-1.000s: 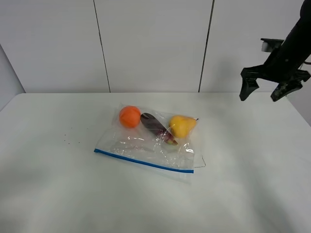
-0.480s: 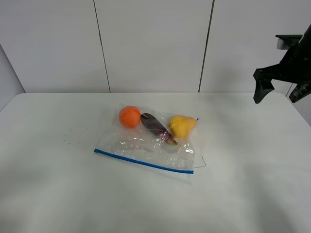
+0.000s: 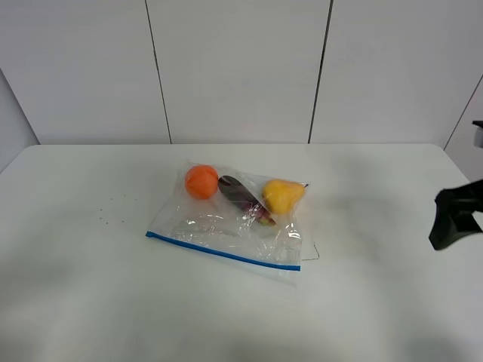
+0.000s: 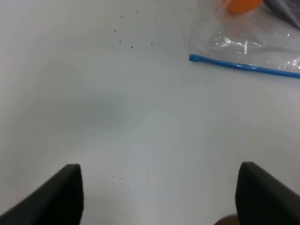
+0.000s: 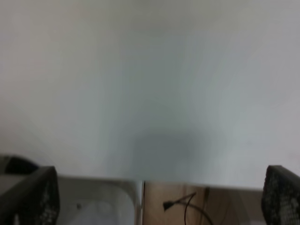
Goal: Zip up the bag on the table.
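The bag (image 3: 230,222) lay mid-table (image 3: 90,302) (blue zipper nearest the camera), well apart from both grippers. The left gripper (image 4: 159,197) and right gripper (image 5: 159,197) each gaped wide, holding nothing.

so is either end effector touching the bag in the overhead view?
No. The bag lies alone mid-table, and the only end effector in that view, the right end effector, sits far off at the right edge.
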Controlling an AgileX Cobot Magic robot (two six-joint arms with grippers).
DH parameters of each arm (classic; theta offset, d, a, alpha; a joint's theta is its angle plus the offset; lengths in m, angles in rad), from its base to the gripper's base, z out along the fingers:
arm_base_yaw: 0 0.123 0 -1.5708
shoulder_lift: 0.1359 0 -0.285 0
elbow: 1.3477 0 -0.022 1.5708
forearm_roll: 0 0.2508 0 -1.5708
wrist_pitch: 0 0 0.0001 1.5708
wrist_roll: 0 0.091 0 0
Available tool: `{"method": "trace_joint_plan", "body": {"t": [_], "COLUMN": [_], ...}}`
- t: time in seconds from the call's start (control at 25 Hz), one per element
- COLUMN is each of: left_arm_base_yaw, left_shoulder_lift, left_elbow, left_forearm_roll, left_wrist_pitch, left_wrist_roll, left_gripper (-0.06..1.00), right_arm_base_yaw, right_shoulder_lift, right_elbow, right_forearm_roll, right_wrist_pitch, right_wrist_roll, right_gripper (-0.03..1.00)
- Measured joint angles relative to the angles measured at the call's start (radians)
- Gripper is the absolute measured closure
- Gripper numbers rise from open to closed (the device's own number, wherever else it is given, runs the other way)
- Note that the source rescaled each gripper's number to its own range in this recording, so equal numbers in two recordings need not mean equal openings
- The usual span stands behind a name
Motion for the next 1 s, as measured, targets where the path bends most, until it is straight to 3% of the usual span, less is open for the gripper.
{"method": "trace_joint_plan", "body": {"t": [0.28, 0.52, 0.68, 1.0], "left_arm_base_yaw": [0.000, 0.000, 0.000, 0.000], "left_shoulder_lift": [0.000, 0.000, 0.000, 0.000], "left_elbow": [0.000, 0.000, 0.000, 0.000], "left_forearm_roll": [0.000, 0.000, 0.000, 0.000], "left_wrist_pitch": [0.000, 0.000, 0.000, 0.000], "left_wrist_roll": [0.000, 0.000, 0.000, 0.000], "left_gripper": [-0.02, -0.02, -0.02, -0.02], "right_arm_base_yaw": [0.000, 0.000, 0.000, 0.000], "right_shoulder_lift": [-0.326, -0.634, -0.820, -1.076], "right_elbow": [0.248, 0.387, 0.456, 0.486], "right_forearm_roll": [0.000, 0.001, 0.006, 0.009], "right_wrist_pitch": [-0.017, -0.152, -0.195, -0.184], "right_wrist_roll": [0.000, 0.000, 0.000, 0.001], "right_gripper": [-0.03, -0.03, -0.03, -0.03]}}
